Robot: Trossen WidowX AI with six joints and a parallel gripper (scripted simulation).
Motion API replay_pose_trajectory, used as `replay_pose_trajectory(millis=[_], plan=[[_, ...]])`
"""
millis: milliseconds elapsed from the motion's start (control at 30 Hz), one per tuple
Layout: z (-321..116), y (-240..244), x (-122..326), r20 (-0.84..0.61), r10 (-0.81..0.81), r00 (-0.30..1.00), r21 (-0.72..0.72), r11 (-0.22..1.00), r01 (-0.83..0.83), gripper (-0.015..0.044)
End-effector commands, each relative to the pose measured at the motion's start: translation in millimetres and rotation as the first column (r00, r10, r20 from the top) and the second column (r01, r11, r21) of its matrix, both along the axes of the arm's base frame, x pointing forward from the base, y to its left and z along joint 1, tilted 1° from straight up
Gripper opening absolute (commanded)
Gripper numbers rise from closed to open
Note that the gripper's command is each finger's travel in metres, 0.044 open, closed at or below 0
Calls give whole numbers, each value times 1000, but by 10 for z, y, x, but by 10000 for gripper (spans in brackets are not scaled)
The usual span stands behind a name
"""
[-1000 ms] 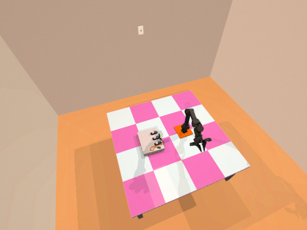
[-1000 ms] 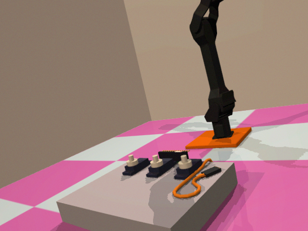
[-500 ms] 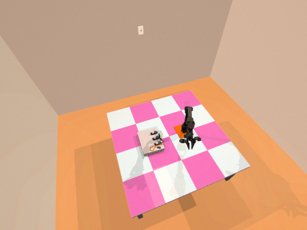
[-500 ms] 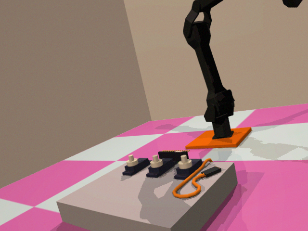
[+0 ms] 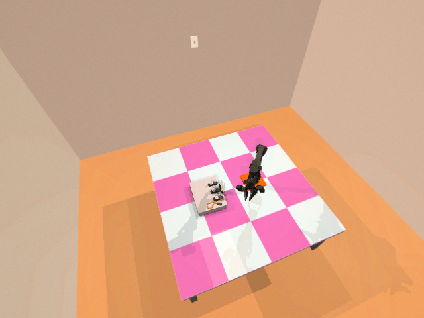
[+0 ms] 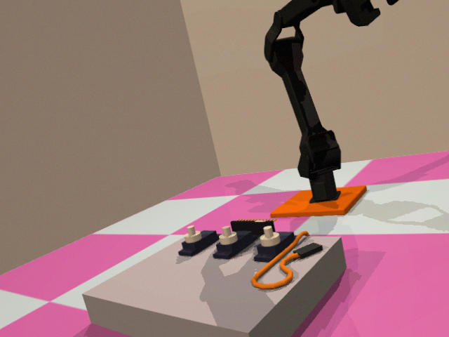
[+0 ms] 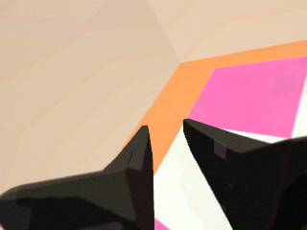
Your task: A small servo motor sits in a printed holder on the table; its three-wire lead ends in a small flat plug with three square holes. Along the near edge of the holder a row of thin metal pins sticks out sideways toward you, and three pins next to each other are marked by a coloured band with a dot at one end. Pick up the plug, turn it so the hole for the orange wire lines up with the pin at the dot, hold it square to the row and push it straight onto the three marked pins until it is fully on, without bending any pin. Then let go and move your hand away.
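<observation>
One small black plug (image 5: 219,203) (image 6: 307,250) lies on the grey block (image 5: 203,195) (image 6: 152,279), well apart from my gripper (image 5: 249,199) (image 7: 165,124), narrowly parted and empty; it looks light and stiff, its orange lead (image 5: 209,206) (image 6: 270,286) bendy, so I'd better grip the plug's long sides.

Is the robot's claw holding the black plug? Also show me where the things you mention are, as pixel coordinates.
No, the plug (image 5: 219,203) (image 6: 307,250) lies on the grey block (image 5: 202,195) (image 6: 163,283), away from the claw (image 5: 248,199) (image 7: 165,124).

Looks steeply down from high above in top view; sits low and close beside the holder (image 5: 202,193) (image 6: 174,286) in exterior, facing the arm (image 5: 255,167) (image 6: 301,97), both sharing the table (image 5: 270,236) (image 6: 398,283).
</observation>
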State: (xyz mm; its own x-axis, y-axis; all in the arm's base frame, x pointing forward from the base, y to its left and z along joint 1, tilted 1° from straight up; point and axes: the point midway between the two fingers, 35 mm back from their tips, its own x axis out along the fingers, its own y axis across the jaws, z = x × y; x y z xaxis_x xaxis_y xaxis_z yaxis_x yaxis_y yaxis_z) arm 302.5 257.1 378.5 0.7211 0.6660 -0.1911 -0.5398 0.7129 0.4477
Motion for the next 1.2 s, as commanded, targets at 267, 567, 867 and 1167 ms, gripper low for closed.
replay_pose_trajectory(millis=[267,567,867,1167], plan=[[-109,-653,224,122,-161,979,-49,985,167,115],[-188,-1173,304,215,-281,935,-81,949,304,115],[-277,-1673,308,309,-386,869,-115,892,437,115],[-380,-2149,241,400,-474,784,-147,812,565,115]])
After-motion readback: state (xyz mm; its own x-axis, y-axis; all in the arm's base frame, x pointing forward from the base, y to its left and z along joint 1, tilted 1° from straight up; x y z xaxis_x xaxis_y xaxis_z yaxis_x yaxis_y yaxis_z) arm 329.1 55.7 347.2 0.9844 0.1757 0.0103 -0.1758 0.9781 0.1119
